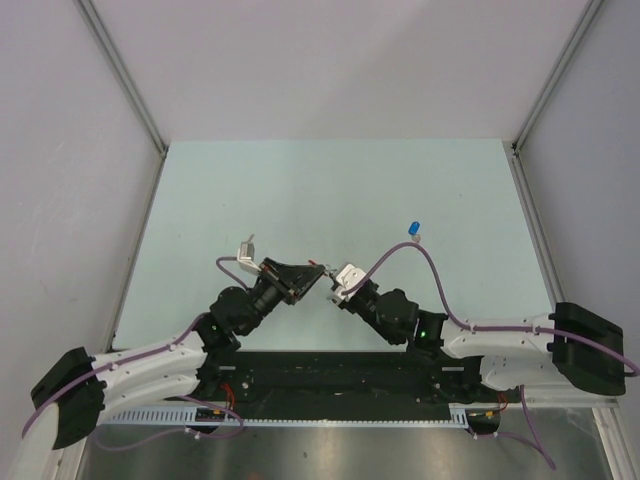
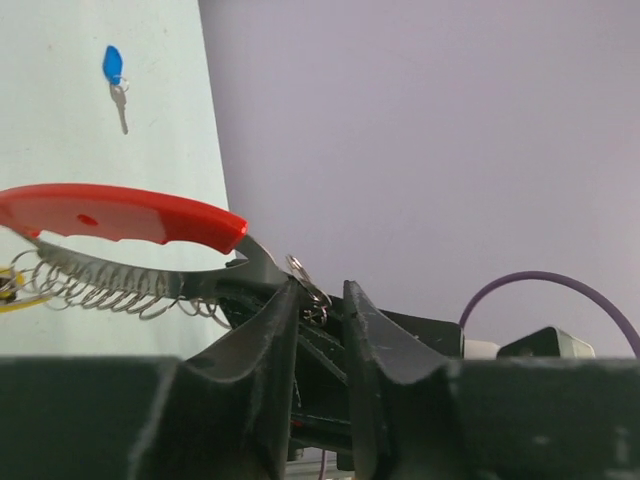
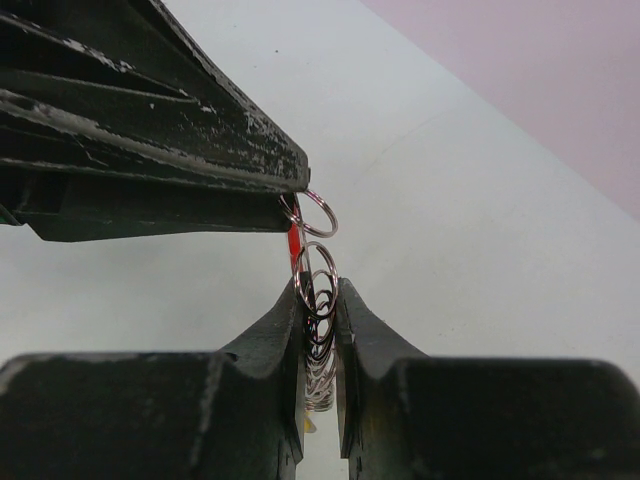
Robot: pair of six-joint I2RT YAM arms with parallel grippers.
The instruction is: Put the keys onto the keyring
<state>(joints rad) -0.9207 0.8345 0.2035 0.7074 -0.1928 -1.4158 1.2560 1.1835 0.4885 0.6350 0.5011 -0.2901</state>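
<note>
You have the keyring [image 2: 120, 215] held up between the two arms, over the near part of the surface [image 1: 330, 190]. Your right fingers [image 3: 270, 350] are narrow and closed on its row of small wire rings. Your left fingers [image 2: 262, 345] stand narrow too, with their tips at one end ring [image 3: 318, 213]; whether they really pinch it, I cannot tell. The blue key [image 2: 113, 66] lies alone on the surface, well apart from the keyring, so this key is not yet put on. The green key I do not find in any view; it may be hidden. In my judgement the task is at an early stage: at least the blue key is left to pick up and thread.
</note>
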